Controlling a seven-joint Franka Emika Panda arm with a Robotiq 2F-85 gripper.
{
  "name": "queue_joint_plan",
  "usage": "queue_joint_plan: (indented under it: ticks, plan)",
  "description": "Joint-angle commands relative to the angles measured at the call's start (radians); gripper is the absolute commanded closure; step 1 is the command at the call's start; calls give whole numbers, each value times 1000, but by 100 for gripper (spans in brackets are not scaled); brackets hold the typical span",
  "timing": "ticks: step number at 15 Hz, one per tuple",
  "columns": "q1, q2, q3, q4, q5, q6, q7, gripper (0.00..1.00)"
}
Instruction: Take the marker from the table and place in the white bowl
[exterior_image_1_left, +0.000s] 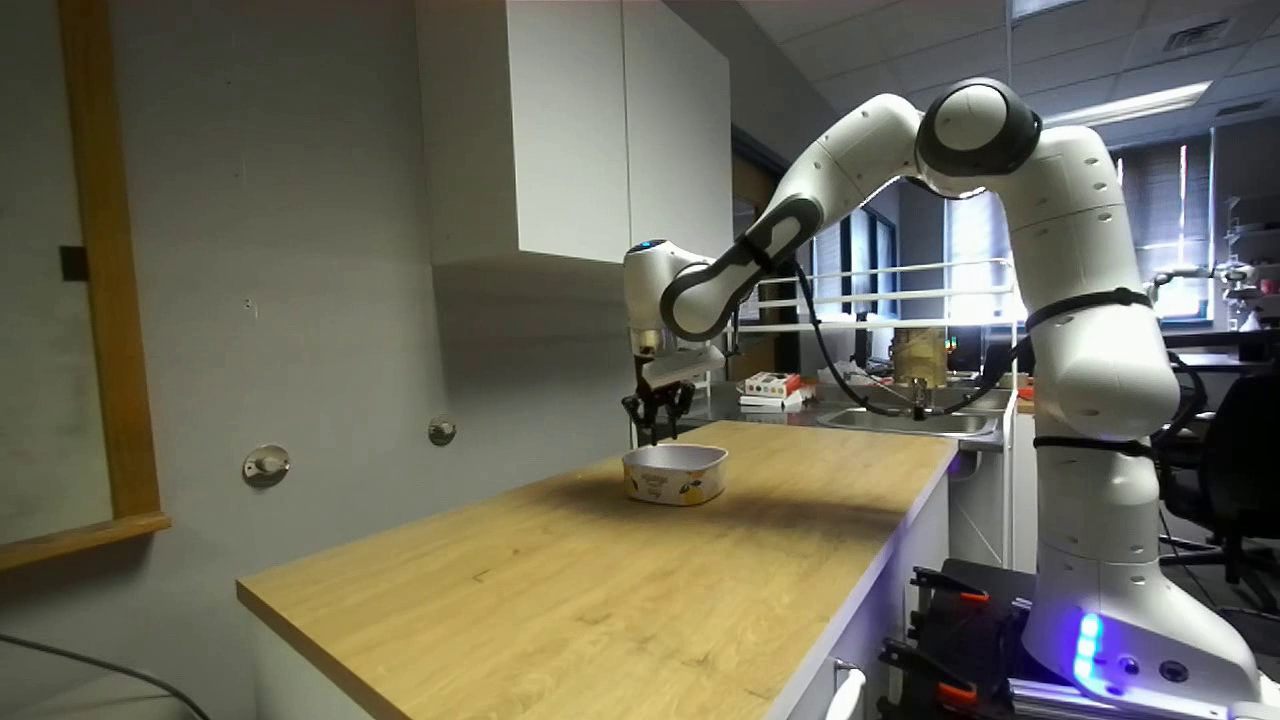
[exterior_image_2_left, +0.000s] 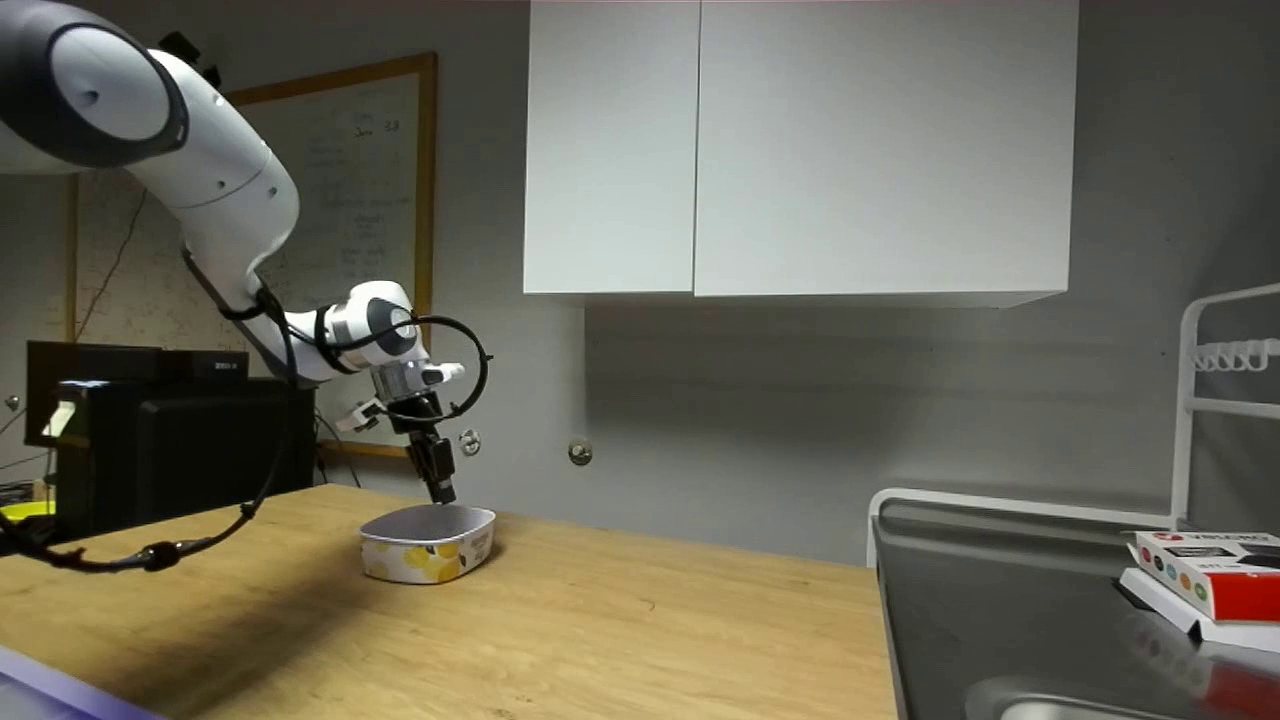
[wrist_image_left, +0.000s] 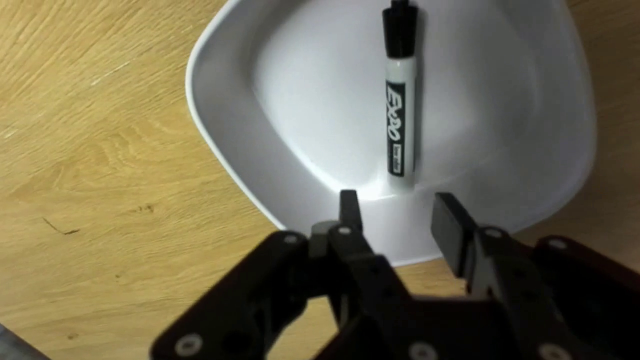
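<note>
Wrist view: marker (wrist_image_left: 401, 120) lies inside bowl (wrist_image_left: 225, 95) | gripper (wrist_image_left: 395, 207) above it, fingers spread apart | in an exterior view, bowl near back edge of counter (exterior_image_1_left: 560, 600) by wall (exterior_image_1_left: 340, 250), wide wood stretching to front edge and near corner

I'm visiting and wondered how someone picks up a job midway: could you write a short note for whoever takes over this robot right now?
Gripper: open, holding nothing, close to the rim of the white bowl.
Marker: lying inside the bowl, black cap on.
Bowl: standing on the table.
Done: the marker is in the bowl.
Left: probably just lifting the gripper clear without bumping the bowl.
</note>
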Motion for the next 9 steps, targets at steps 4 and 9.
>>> queue_joint_plan:
  ticks: [4,9]
  plan:
    - [20,-19,-22,32,1,-73,-15,3]
    - [3,-75,-17,12,61,-159,-153,0]
